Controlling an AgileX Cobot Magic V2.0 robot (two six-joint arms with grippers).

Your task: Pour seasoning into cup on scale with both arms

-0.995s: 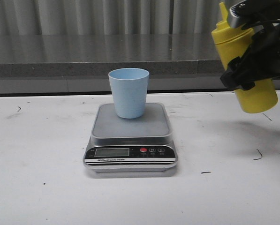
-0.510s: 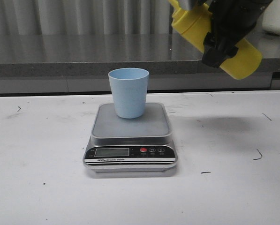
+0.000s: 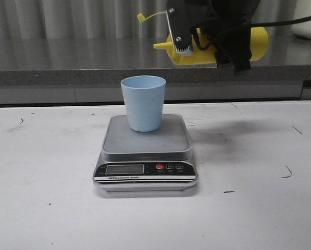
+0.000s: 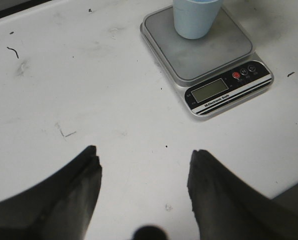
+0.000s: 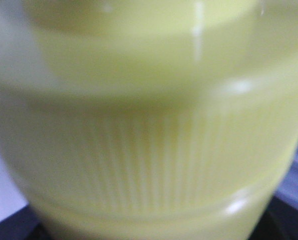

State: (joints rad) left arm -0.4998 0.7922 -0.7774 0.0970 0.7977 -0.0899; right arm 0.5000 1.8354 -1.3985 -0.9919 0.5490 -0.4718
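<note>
- Three views, front first: we see the right gripper (image 3: 218,39) clamped around the seasoning bottle (image 3: 249,44), held roughly level in the air, nozzle aimed toward the left edge of the worktop (image 3: 40,208). Nozzle tip sits above the right-hand part of the cup (image 3: 143,102) in the front view; whether it is over its mouth we can't tell.
- Cap of the nozzle hangs off on its thin strap, flipped up.
- Cup stands upright on the rear half of the scale (image 3: 145,148) platform; scale sits mid-worktop, display panel facing the front edge.
- Left wrist view: we see the left gripper (image 4: 144,170) with fingers (image 4: 74,195) spread apart, nothing between them, hanging above bare worktop, well apart from the scale and cup.
- Right wrist view: yellow ribbed bottle wall fills the picture, blurred; fingers not visible here, so we rely on the front view for the grip.
</note>
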